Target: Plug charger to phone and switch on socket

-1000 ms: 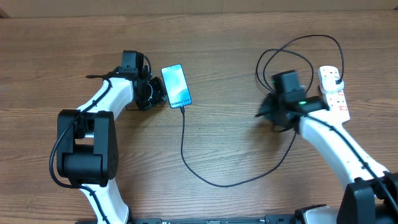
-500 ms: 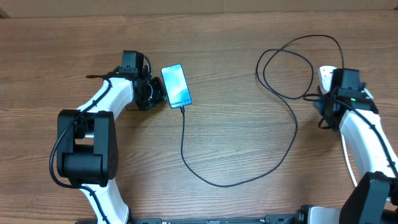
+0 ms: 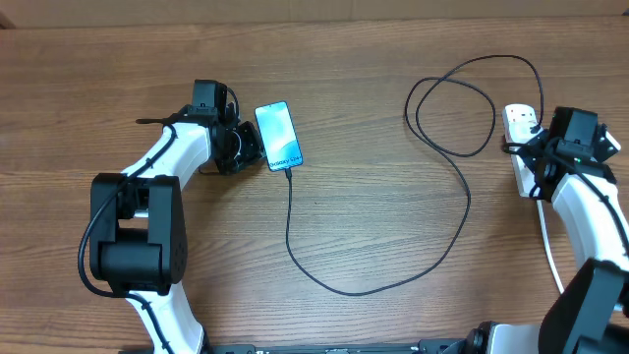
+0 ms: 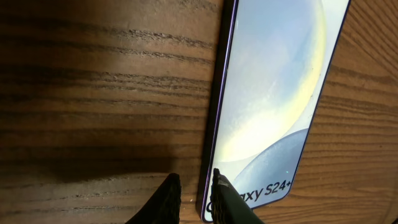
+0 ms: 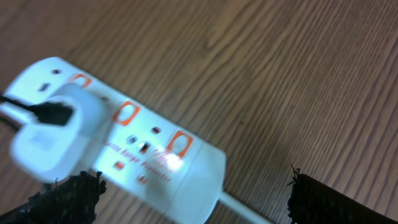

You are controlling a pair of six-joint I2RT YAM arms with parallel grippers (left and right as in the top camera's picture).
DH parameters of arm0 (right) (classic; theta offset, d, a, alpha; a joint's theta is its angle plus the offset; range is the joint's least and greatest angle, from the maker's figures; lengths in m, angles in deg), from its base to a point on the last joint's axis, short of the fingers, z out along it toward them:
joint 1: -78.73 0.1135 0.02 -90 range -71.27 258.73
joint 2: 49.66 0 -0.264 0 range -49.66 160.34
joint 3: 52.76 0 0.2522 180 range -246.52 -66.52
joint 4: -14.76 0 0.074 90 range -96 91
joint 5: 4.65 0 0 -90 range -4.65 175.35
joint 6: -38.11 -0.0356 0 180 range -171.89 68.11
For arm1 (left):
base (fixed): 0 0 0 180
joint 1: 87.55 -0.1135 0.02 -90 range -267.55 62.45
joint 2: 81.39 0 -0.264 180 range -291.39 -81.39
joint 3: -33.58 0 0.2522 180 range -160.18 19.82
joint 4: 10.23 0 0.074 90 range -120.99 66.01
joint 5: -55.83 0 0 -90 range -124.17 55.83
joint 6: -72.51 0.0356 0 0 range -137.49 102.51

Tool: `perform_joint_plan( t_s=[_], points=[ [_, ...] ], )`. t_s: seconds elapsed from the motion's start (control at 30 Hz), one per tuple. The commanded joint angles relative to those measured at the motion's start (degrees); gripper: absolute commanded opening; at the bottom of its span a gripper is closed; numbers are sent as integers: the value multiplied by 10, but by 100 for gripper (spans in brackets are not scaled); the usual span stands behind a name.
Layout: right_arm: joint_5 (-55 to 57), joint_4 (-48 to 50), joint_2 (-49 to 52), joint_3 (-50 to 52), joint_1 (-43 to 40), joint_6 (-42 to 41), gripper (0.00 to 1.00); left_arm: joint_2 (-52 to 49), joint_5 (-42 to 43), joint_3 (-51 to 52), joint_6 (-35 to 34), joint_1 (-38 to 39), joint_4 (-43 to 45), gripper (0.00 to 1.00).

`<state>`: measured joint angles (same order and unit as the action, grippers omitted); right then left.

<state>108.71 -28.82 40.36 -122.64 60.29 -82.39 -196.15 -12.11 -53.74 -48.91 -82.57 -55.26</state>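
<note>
Hovering R gripper [image 5: 186, 199] over socket [image 5: 155, 143], jaws wide

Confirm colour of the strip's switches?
Orange-red switches on the white strip; the right wrist view shows them best.

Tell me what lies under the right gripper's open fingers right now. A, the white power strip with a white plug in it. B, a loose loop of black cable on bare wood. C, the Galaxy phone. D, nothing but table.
A: the right wrist view shows the white power strip, a white plug seated in it, lying beneath the wide-open right gripper.
</note>
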Motion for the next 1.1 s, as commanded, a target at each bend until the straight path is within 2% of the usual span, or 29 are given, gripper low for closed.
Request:
perform_joint_plan(
  t_s=[0.0,0.17,0.3,0.6,0.87,1.07],
  points=[
    [-9,5,16,0,-17,50,100,8,5,-2,1,-2,3,20],
    [2,-42,6,-21,-17,134,100,8,5,-2,1,-2,3,20],
    [2,-46,2,-56,-17,143,100,8,5,-2,1,-2,2,20],
    [-10,-144,27,-197,-33,144,100,8,5,-2,1,-2,3,21],
    [-78,-147,105,-199,-53,125,100,8,5,-2,1,-2,2,21],
    [-84,-147,137,-199,-64,123,100,8,5,-2,1,-2,3,21]
  ],
)
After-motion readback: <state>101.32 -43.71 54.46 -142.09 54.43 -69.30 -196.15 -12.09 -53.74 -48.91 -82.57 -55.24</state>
